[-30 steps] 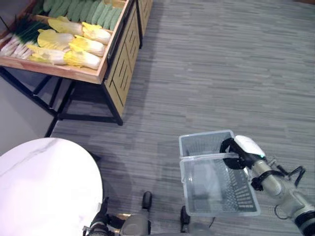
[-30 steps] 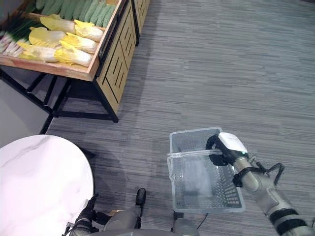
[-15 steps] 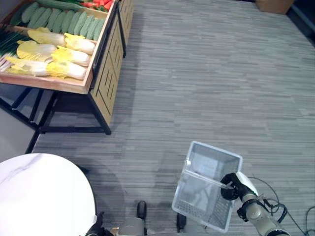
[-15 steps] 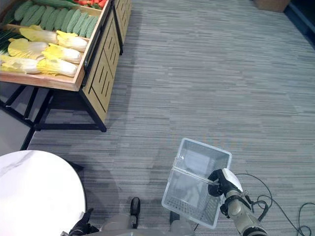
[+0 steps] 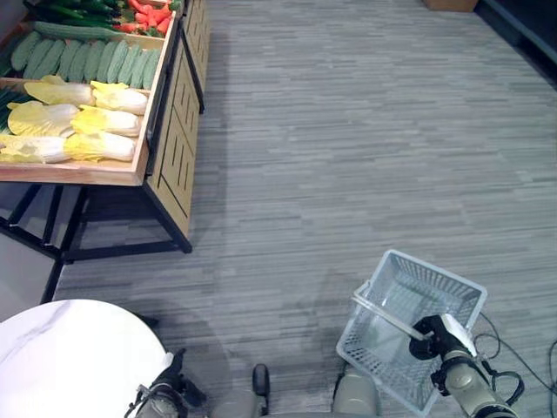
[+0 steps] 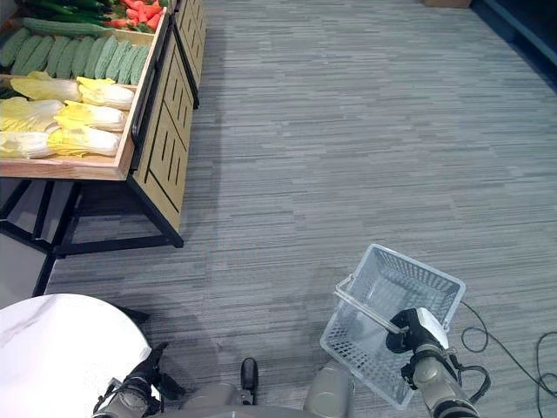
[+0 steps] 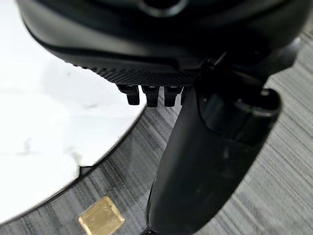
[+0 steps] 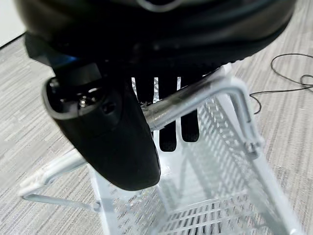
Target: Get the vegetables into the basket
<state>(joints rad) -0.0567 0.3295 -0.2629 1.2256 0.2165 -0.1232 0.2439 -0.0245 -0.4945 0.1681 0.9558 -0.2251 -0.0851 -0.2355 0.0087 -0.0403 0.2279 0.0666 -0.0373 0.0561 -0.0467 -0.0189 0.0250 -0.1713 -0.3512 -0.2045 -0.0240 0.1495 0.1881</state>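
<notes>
A white mesh basket [image 5: 435,272] hangs tilted low at the right, above the grey floor, and its inside shows bare mesh. My right hand [image 5: 438,330] is shut on its handle [image 8: 195,95], the bar running between thumb and fingers [image 8: 168,132]. The vegetables lie far off at the upper left on a wooden stall [image 5: 165,144]: pale yellow cabbages [image 5: 78,122], green cucumbers [image 5: 87,61] and red ones [image 5: 150,12] behind them. My left hand [image 5: 162,397] hangs low at the left beside a round white table [image 5: 61,357], fingers [image 7: 146,95] relaxed and holding nothing.
The stall stands on black metal legs [image 5: 78,222] with slatted wooden side panels. Wide grey carpet [image 5: 348,157] stretches between stall and basket. A brown box [image 5: 448,3] sits at the far edge.
The whole picture has shifted, so the camera turned. The basket, still held by my right hand, now hangs lower right and more tilted. The stall shows further left, with red vegetables in sight.
</notes>
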